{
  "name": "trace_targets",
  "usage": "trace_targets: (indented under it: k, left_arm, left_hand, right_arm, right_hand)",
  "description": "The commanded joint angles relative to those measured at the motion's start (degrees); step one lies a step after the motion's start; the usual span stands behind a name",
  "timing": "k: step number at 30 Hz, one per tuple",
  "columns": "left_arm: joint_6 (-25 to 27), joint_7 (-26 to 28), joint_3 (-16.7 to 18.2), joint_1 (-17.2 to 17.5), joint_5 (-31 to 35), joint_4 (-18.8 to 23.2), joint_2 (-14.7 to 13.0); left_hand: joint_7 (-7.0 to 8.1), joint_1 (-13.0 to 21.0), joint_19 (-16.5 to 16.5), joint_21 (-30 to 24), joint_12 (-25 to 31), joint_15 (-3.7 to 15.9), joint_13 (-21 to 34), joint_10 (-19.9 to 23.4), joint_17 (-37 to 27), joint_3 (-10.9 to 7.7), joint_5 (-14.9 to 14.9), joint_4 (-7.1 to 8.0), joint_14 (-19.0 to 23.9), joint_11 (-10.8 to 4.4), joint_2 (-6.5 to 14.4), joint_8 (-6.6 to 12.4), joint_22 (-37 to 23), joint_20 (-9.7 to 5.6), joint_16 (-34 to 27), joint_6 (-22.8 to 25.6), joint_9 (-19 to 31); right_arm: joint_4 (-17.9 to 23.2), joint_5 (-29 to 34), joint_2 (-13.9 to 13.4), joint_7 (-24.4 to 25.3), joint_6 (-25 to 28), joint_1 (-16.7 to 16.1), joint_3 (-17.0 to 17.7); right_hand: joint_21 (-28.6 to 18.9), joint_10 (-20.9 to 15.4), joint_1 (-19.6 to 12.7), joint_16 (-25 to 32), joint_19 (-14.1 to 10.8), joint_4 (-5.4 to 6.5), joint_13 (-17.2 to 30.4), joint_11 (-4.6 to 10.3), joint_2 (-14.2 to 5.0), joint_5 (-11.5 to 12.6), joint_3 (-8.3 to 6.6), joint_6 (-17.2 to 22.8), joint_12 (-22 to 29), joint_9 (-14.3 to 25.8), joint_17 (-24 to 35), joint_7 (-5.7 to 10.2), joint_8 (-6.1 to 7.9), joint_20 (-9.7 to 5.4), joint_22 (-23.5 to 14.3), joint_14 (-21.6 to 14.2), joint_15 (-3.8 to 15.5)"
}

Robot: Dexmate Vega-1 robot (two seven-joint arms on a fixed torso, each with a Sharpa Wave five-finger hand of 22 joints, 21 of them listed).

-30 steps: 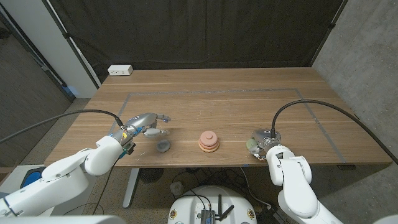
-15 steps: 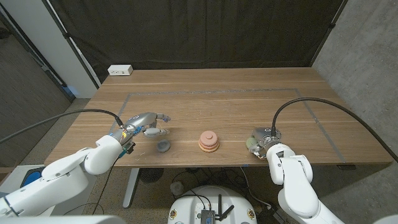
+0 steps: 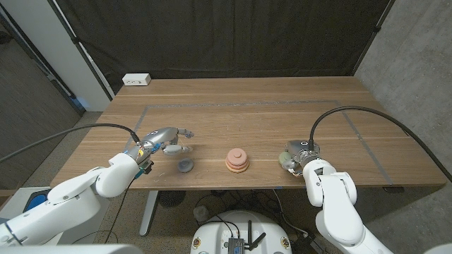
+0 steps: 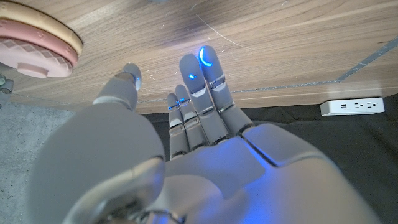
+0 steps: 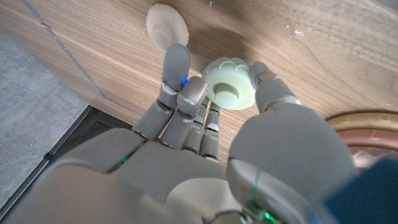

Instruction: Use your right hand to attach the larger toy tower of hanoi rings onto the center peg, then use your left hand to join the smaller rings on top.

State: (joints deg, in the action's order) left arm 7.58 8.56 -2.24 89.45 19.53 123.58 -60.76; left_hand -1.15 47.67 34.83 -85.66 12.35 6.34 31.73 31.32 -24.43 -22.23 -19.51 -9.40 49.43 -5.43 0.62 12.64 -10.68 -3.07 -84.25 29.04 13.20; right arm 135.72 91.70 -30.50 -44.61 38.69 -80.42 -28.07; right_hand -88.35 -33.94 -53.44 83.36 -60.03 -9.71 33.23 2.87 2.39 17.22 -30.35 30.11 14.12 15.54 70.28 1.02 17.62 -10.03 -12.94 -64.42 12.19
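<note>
Near the front edge of the wooden table, about midway along it, stands the pink stack of rings on its peg, wide rings below and a narrower one on top. Toward the front right corner, the right hand has its thumb and fingers closed around a pale green scalloped ring, pinching it just above the wood; a pale cream disc lies on the table just beyond the fingertips. Toward the front left, the left hand hovers with its fingers apart and nothing in them. A small grey ring lies just beside that hand, toward the table's front edge. At the back left corner sits a white power strip.
</note>
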Motion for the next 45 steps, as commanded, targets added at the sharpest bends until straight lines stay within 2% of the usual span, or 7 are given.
trace_targets:
  k: [1,11,29,45]
  left_arm:
    - [-0.2,0.2,0.9,0.7,-0.1,-0.1,0.3]
    - [-0.2,0.1,1.4,1.4,0.2,0.3,0.6]
    - [-1.2,0.4,2.0,2.1,0.8,0.1,1.6]
    - [-1.9,0.7,3.3,3.4,1.5,0.3,2.7]
  left_hand:
    - [-0.04,-0.7,0.5,-0.2,0.1,6.17,0.3,0.5,-0.3,-0.4,-0.3,-0.03,0.8,-0.02,-0.1,-0.08,-0.1,-6.9,0.2,0.5,0.1]
    - [0.05,-0.7,0.4,-0.2,0.1,6.18,0.4,0.6,-0.2,-0.56,-0.3,-0.05,0.7,-0.1,-0.2,-0.12,-0.1,-6.89,0.3,0.6,0.1]
    - [-0.01,-0.9,0.4,-0.3,-0.1,6.18,0.5,0.7,-0.2,-0.88,-0.3,-0.08,0.8,0.11,-0.3,-0.23,-0.1,-6.9,0.2,0.7,0.2]
    - [0.03,-0.9,0.4,-0.3,-0.2,6.18,0.6,0.8,-0.1,-1.11,-0.3,-0.08,0.7,0.05,-0.3,-0.28,-0.2,-6.89,0.3,0.8,0.2]
  right_arm:
    - [2.4,1.1,1.2,-1.6,-2.4,-0.4,0.9]
    - [3.8,0.7,1.9,-2.5,-4.1,-0.8,1.9]
    - [6.0,-2.2,1.2,-1.0,-6.7,-1.7,2.3]
    - [7.1,-4.2,0.5,-0.7,-9.6,0.1,1.1]
  right_hand:
    - [0.0,-2.8,-2.1,0.5,-0.5,0.28,0.2,1.99,-2.17,0.5,-0.86,1.1,0.3,0.3,0.2,0.45,0.36,-2.58,-0.2,-0.7,0.3]
    - [0.1,-2.9,-2.1,0.7,-0.6,0.33,0.3,1.99,-2.27,0.7,-0.97,1.3,0.2,0.2,0.2,0.49,0.41,-2.59,-0.3,-0.7,0.3]
    - [0.2,-3.3,-2.2,1.3,-0.7,0.31,0.8,2.18,-2.4,1.3,-1.24,1.6,-0.2,0.1,0.2,0.45,0.45,-2.6,-0.3,-0.8,0.3]
    - [0.3,-3.6,-2.3,1.7,-0.9,0.31,1.1,2.14,-2.45,1.7,-1.41,1.7,-0.5,0.0,0.2,0.47,0.42,-2.6,-0.4,-0.8,0.29]
